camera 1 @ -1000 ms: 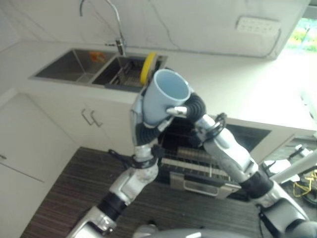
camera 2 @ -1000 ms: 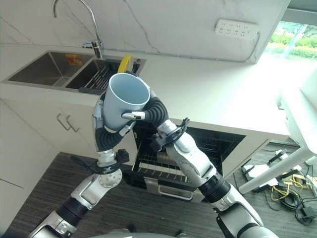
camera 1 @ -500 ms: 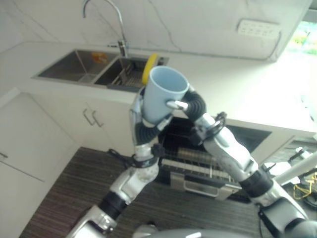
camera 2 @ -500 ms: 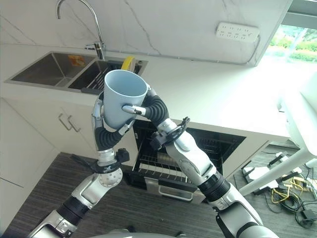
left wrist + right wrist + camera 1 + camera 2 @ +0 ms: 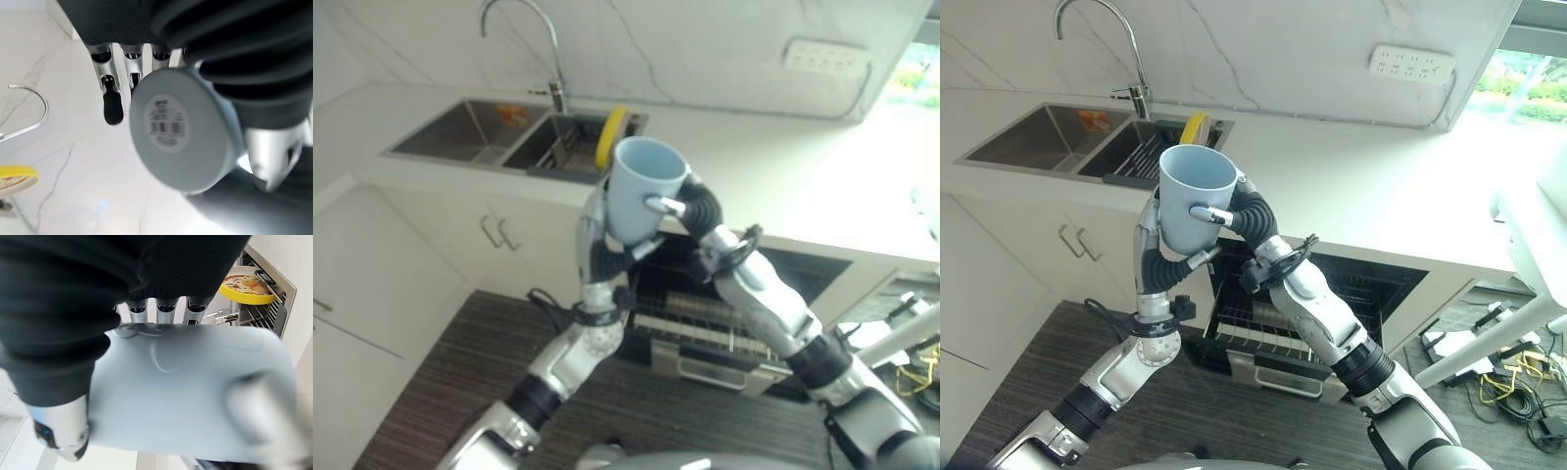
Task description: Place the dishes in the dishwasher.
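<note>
I have the pale blue mug [image 5: 1197, 201] up in the air between both hands, mouth upward, above the open dishwasher [image 5: 1332, 294] under the counter's front edge. My right hand [image 5: 1239, 215] is wrapped round its wall: in the right wrist view the fingers [image 5: 161, 313] curl over the far side and the thumb presses the near side. My left hand [image 5: 1157, 257] is against the mug's lower part from the other side; in the left wrist view its fingers [image 5: 112, 100] reach past the base, and I cannot tell whether they actually clamp it or merely rest alongside.

I judge the mug to be glazed ceramic: stiff, moderately heavy, smooth enough to slide in metal fingers, and liable to chip if it knocks the wire rack [image 5: 1253, 328]. No handle shows, so a grip round the body, thumb opposing fingers, seems the sound hold, and I would keep it until the mug is seated among the tines.

The base carries a round white sticker [image 5: 166, 121] with a barcode; its print is too small for me to read. A yellow plate [image 5: 247, 285] stands in the sink rack [image 5: 1151, 152] by the tap [image 5: 1131, 59].
</note>
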{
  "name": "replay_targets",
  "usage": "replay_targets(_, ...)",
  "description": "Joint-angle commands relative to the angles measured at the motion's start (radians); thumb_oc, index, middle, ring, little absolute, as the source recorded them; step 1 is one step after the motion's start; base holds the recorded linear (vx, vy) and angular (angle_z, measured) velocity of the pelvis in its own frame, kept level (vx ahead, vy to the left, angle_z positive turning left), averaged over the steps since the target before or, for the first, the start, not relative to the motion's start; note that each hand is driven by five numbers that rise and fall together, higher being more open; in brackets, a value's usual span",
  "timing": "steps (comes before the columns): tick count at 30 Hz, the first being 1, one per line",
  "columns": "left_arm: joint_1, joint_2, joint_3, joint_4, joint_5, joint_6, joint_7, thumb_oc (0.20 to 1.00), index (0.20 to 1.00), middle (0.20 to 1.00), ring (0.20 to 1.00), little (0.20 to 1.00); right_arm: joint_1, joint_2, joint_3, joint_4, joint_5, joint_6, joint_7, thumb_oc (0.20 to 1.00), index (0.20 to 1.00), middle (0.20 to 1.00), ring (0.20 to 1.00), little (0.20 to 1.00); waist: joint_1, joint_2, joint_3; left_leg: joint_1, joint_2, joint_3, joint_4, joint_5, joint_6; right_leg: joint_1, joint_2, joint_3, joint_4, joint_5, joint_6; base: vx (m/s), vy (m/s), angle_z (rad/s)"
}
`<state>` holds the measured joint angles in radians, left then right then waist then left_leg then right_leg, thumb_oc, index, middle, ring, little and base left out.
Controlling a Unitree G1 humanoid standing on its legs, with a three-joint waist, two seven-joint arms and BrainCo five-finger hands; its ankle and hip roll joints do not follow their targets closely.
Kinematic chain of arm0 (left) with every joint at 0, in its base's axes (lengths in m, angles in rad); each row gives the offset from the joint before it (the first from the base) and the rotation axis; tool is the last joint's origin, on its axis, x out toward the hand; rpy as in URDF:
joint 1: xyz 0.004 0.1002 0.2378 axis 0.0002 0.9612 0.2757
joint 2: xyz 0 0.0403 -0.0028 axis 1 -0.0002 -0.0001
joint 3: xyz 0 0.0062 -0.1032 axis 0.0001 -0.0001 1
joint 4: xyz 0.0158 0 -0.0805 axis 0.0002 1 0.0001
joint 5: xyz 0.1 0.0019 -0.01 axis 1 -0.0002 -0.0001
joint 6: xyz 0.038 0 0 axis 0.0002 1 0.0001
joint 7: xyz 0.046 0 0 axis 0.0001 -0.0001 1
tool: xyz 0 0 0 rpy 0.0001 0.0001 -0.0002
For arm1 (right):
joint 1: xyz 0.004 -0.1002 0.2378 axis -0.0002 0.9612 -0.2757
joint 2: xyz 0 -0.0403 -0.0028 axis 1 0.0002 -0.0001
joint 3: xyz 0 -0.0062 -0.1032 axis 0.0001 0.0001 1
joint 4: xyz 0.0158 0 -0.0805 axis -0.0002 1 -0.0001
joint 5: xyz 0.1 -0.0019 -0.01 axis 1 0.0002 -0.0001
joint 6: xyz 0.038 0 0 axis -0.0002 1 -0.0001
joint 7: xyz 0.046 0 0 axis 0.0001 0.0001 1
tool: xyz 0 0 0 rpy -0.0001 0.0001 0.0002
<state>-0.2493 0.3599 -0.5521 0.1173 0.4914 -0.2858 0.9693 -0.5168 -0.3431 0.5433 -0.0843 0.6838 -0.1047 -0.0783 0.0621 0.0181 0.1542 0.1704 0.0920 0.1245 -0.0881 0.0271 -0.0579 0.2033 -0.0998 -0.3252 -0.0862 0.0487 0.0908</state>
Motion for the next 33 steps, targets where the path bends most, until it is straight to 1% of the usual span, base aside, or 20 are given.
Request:
replay_targets(1, -0.093, 0.002, -0.130, 0.053, 0.059, -0.020, -0.049, 1.000, 1.000, 1.000, 1.000, 1.000, -0.136, 0.108, 0.004, -0.068, -0.018, -0.153, -0.058, 0.200, 0.200, 0.200, 0.200, 0.200, 0.013, -0.028, -0.002, -0.006, 0.009, 0.019, 0.044, -0.085, 0.006, -0.014, -0.051, 0.037, 0.111, -0.135, 0.021, 0.01, 0.000, 0.06)
replay_targets(4, -0.081, 0.004, -0.121, 0.047, 0.055, -0.021, -0.037, 1.000, 1.000, 1.000, 1.000, 1.000, -0.122, 0.114, -0.036, -0.053, -0.044, -0.233, -0.147, 0.200, 0.200, 0.200, 0.200, 0.200, 0.007, -0.022, 0.000, -0.005, 0.014, 0.025, 0.045, -0.082, 0.002, -0.012, -0.050, 0.037, 0.109, -0.135, 0.019, 0.00, 0.002, 0.02)
replay_targets(6, -0.079, 0.006, -0.118, 0.042, 0.051, -0.018, -0.035, 1.000, 1.000, 1.000, 1.000, 1.000, -0.115, 0.114, -0.053, -0.053, -0.071, -0.265, -0.184, 0.200, 0.200, 0.200, 0.200, 0.200, 0.003, -0.020, 0.001, -0.004, 0.015, 0.027, 0.045, -0.082, 0.002, -0.012, -0.049, 0.038, 0.111, -0.137, 0.018, 0.00, 0.000, 0.00)
replay_targets(7, -0.078, 0.009, -0.116, 0.041, 0.046, -0.012, -0.030, 1.000, 1.000, 1.000, 1.000, 1.000, -0.105, 0.110, -0.078, -0.056, -0.123, -0.294, -0.232, 0.200, 0.200, 0.200, 0.200, 0.200, -0.003, -0.017, 0.003, -0.004, 0.016, 0.031, 0.046, -0.082, 0.002, -0.014, -0.050, 0.040, 0.113, -0.137, 0.018, 0.00, 0.000, 0.00)
replay_targets(9, -0.077, 0.008, -0.116, 0.040, 0.047, -0.003, -0.027, 1.000, 1.000, 1.000, 1.000, 1.000, -0.098, 0.106, -0.095, -0.062, -0.148, -0.303, -0.267, 0.200, 0.200, 0.200, 0.200, 0.200, -0.008, -0.014, 0.005, -0.004, 0.017, 0.034, 0.046, -0.082, 0.002, -0.014, -0.050, 0.042, 0.114, -0.138, 0.017, 0.00, 0.000, 0.00)
replay_targets(15, -0.057, 0.015, -0.090, 0.035, 0.048, 0.001, -0.019, 1.000, 1.000, 1.000, 1.000, 1.000, -0.042, 0.081, -0.150, -0.077, -0.148, -0.325, -0.311, 0.200, 0.200, 0.200, 0.200, 0.200, -0.027, -0.009, 0.011, 0.001, 0.020, 0.051, 0.046, -0.083, 0.003, -0.018, -0.053, 0.048, 0.116, -0.138, 0.019, 0.00, 0.005, -0.02)
replay_targets(19, -0.041, 0.017, -0.075, 0.042, 0.035, 0.010, -0.021, 1.000, 1.000, 1.000, 1.000, 1.000, 0.014, 0.065, -0.181, -0.074, -0.131, -0.364, -0.300, 0.200, 0.200, 0.200, 0.200, 0.200, -0.046, -0.007, 0.015, 0.007, 0.022, 0.068, 0.044, -0.081, 0.005, -0.019, -0.053, 0.055, 0.115, -0.135, 0.021, 0.01, 0.022, -0.11)
replay_targets(22, -0.031, 0.018, -0.067, 0.044, 0.007, -0.007, -0.056, 1.000, 1.000, 1.000, 1.000, 1.000, 0.039, 0.058, -0.201, -0.080, -0.134, -0.368, -0.292, 0.200, 0.200, 0.200, 0.200, 0.200, -0.053, -0.007, 0.016, 0.010, 0.024, 0.075, 0.045, -0.082, 0.005, -0.019, -0.052, 0.058, 0.115, -0.135, 0.022, 0.01, 0.022, -0.07)
replay_targets(23, -0.015, 0.024, -0.061, 0.047, -0.091, -0.048, -0.279, 1.000, 1.000, 1.000, 1.000, 1.000, 0.087, 0.036, -0.237, -0.088, -0.143, -0.345, -0.268, 0.200, 0.200, 0.200, 0.200, 0.200, -0.072, -0.006, 0.017, 0.015, 0.030, 0.091, 0.044, -0.082, 0.005, -0.024, -0.049, 0.065, 0.118, -0.135, 0.025, 0.02, 0.057, -0.09)
replay_targets(24, -0.003, 0.026, -0.070, 0.056, -0.148, -0.041, -0.424, 1.000, 1.000, 1.000, 1.000, 1.000, 0.119, 0.024, -0.261, -0.088, -0.124, -0.343, -0.244, 0.200, 0.200, 0.200, 0.200, 0.200, -0.084, -0.004, 0.017, 0.017, 0.033, 0.101, 0.044, -0.080, 0.004, -0.028, -0.048, 0.070, 0.119, -0.133, 0.027, 0.02, 0.085, -0.10)
replay_targets(25, 0.016, 0.030, -0.084, 0.067, -0.191, -0.012, -0.554, 1.000, 1.000, 1.000, 1.000, 1.000, 0.161, 0.009, -0.288, -0.086, -0.112, -0.328, -0.205, 0.200, 0.200, 0.200, 0.200, 0.200, -0.098, -0.001, 0.017, 0.017, 0.037, 0.112, 0.048, -0.081, 0.002, -0.033, -0.047, 0.075, 0.123, -0.135, 0.030, 0.00, 0.074, -0.17)
replay_targets(26, 0.025, 0.035, -0.089, 0.076, -0.179, 0.003, -0.599, 1.000, 1.000, 1.000, 1.000, 1.000, 0.182, -0.003, -0.304, -0.080, -0.104, -0.320, -0.175, 0.200, 0.200, 0.200, 0.200, 0.200, -0.106, 0.000, 0.016, 0.014, 0.040, 0.119, 0.053, -0.082, 0.001, -0.039, -0.047, 0.076, 0.130, -0.138, 0.031, -0.02, 0.093, -0.20)
replay_targets(27, 0.032, 0.060, -0.101, 0.102, -0.133, 0.000, -0.630, 1.000, 1.000, 1.000, 1.000, 1.000, 0.216, -0.024, -0.326, -0.071, -0.078, -0.293, -0.112, 0.200, 0.200, 0.200, 0.200, 0.200, -0.122, 0.005, 0.017, 0.012, 0.043, 0.130, 0.061, -0.084, 0.002, -0.047, -0.050, 0.078, 0.143, -0.142, 0.032, -0.02, 0.077, -0.27)
replay_targets(29, 0.037, 0.094, -0.102, 0.123, -0.127, 0.011, -0.694, 1.000, 1.000, 1.000, 1.000, 1.000, 0.259, -0.047, -0.350, -0.056, -0.031, -0.266, -0.036, 0.200, 0.200, 0.200, 0.200, 0.200, -0.136, 0.010, 0.019, 0.008, 0.045, 0.137, 0.073, -0.085, 0.004, -0.056, -0.052, 0.082, 0.160, -0.150, 0.033, -0.01, 0.058, -0.33)
replay_targets(30, 0.045, 0.118, -0.097, 0.136, -0.125, 0.012, -0.749, 1.000, 1.000, 1.000, 1.000, 1.000, 0.293, -0.062, -0.366, -0.038, -0.024, -0.229, 0.030, 0.200, 0.200, 0.200, 0.200, 0.200, -0.144, 0.013, 0.020, 0.002, 0.045, 0.139, 0.085, -0.088, 0.005, -0.064, -0.053, 0.084, 0.174, -0.156, 0.034, -0.01, 0.047, -0.36)
replay_targets(31, 0.052, 0.171, -0.091, 0.166, -0.076, 0.014, -0.835, 1.000, 1.000, 1.000, 1.000, 1.000, 0.334, -0.105, -0.387, 0.005, -0.024, -0.190, 0.136, 0.200, 0.200, 0.200, 0.200, 0.200, -0.159, 0.022, 0.034, -0.021, 0.053, 0.146, 0.137, -0.097, 0.006, -0.090, -0.061, 0.081, 0.226, -0.171, 0.032, -0.02, 0.040, -0.27)
replay_targets(33, 0.038, 0.197, -0.096, 0.186, -0.057, 0.011, -0.867, 1.000, 1.000, 1.000, 1.000, 1.000, 0.327, -0.128, -0.390, 0.040, -0.002, -0.184, 0.164, 0.200, 0.200, 0.200, 0.200, 0.200, -0.166, 0.027, 0.051, -0.044, 0.060, 0.148, 0.179, -0.105, 0.005, -0.118, -0.071, 0.080, 0.266, -0.178, 0.030, -0.05, 0.036, -0.22)
